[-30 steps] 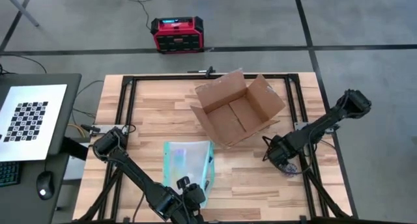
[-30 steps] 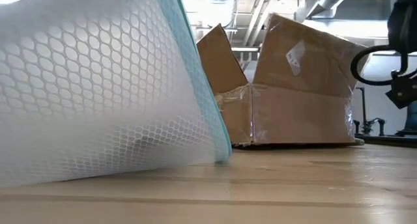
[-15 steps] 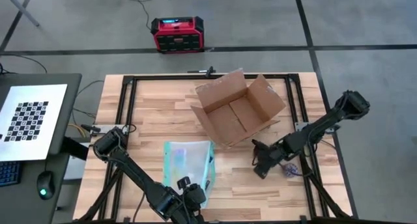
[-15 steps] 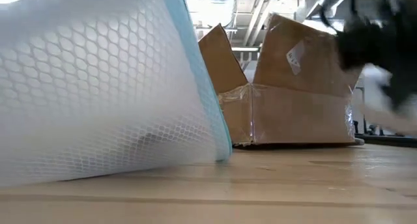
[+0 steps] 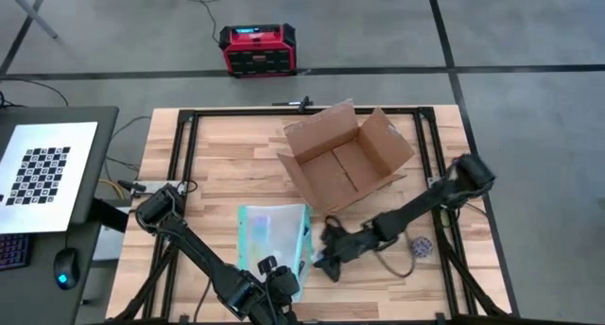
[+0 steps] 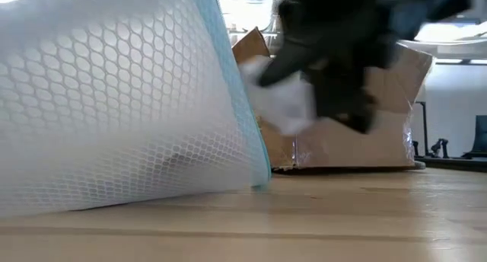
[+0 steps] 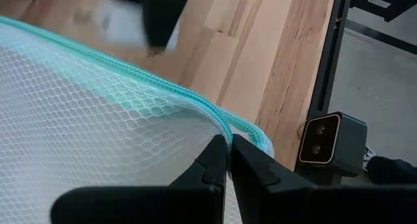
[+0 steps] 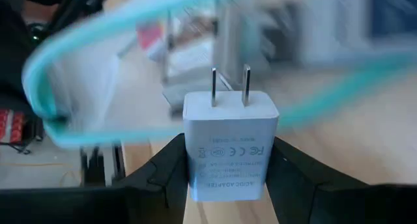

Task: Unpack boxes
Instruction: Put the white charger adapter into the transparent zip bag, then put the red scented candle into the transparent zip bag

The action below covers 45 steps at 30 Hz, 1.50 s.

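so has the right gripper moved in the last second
Yes. In the high view the right gripper, shut on a white plug adapter, has swung from the table's right edge toward the teal-edged mesh pouch, passing the brown cardboard box.

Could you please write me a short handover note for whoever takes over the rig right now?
Left hand: shut on the teal edge of the mesh pouch, near the table's front edge.
Right hand: shut on a white plug adapter, beside the pouch's open side.
Cardboard box: at the back of the table, flaps open, looks empty.
Done: adapter is off the table.
Left: probably put it into the pouch.
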{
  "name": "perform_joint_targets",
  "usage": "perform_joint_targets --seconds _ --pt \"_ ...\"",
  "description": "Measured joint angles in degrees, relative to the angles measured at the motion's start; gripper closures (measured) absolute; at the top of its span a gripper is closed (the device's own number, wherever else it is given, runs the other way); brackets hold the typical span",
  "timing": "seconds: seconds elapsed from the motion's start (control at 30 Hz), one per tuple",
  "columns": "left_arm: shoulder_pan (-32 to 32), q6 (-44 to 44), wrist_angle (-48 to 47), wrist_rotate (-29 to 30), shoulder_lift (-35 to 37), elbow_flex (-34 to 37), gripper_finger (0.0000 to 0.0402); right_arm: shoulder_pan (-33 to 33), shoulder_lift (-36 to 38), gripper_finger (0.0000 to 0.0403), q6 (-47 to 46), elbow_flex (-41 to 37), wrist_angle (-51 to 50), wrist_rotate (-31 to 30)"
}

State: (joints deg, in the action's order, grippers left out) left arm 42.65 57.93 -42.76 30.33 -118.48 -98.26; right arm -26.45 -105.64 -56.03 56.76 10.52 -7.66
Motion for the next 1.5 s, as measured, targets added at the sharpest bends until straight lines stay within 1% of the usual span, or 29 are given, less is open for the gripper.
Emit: perform_joint_targets --seconds 0.17,0.3,0.47,0.5,0.53,0.6,0.7,0.73,0.8,0.83,0.9,1.07,1.2,1.27,1.43,1.5 --pt "0.00 0.24 0.12 0.00 0.00 0.00 0.0402 2.02 -7.64 0.0254 5.22 9.14 -0.39 0.24" --pt "0.00 0.35 0.17 0.00 0.00 0.00 0.0402 4.34 -9.75 0.0254 6.84 12.97 -0.02 0.33" --pt "0.00 0.35 0.17 0.00 0.00 0.00 0.0402 6.14 -11.22 0.0254 6.61 15.32 1.27 0.48" --pt "0.00 0.35 0.13 0.00 0.00 0.00 0.0402 6.33 -11.26 0.0245 6.49 15.55 1.40 0.48" --pt "0.00 0.35 0.15 0.00 0.00 0.00 0.0402 6.39 -11.62 0.0226 6.29 15.98 1.91 0.48" --pt "0.00 0.35 0.22 0.00 0.00 0.00 0.0402 6.37 -11.76 0.0173 6.12 16.07 1.69 0.74" --pt "0.00 0.33 0.15 0.00 0.00 0.00 0.0402 6.39 -11.88 0.0100 6.21 16.03 0.00 3.35" --pt "0.00 0.33 0.15 0.00 0.00 0.00 0.0402 6.39 -11.55 0.0082 6.72 16.03 -1.18 4.15" --pt "0.00 0.33 0.11 0.00 0.00 0.00 0.0402 6.28 -10.79 0.0059 7.70 15.97 -3.42 4.77" --pt "0.00 0.35 0.11 -0.02 0.00 0.00 0.0402 5.97 -9.34 0.0048 8.68 16.17 -7.87 5.29" --pt "0.02 0.32 0.05 -0.04 0.00 0.00 0.0402 5.15 -6.42 0.0039 10.73 16.05 -15.96 5.18" --pt "0.00 0.21 -0.06 -0.31 0.00 -0.02 0.0402 1.30 1.38 0.0043 11.58 16.38 -39.69 2.95" --pt "0.00 -0.02 0.07 -0.37 0.00 -0.02 0.0402 -3.30 6.88 0.0053 5.37 16.38 -59.13 -0.97" --pt "0.00 -0.02 0.06 -0.39 0.00 -0.02 0.0402 -5.87 8.70 0.0056 0.88 16.39 -69.23 -1.71" --pt "0.00 -0.08 0.11 -0.50 0.00 -0.02 0.0402 -11.68 11.44 0.0058 -9.58 16.30 -92.24 -0.80" --pt "0.00 -0.24 0.11 -0.50 0.00 -0.02 0.0402 -13.18 12.16 0.0058 -11.32 15.57 -95.60 1.46"
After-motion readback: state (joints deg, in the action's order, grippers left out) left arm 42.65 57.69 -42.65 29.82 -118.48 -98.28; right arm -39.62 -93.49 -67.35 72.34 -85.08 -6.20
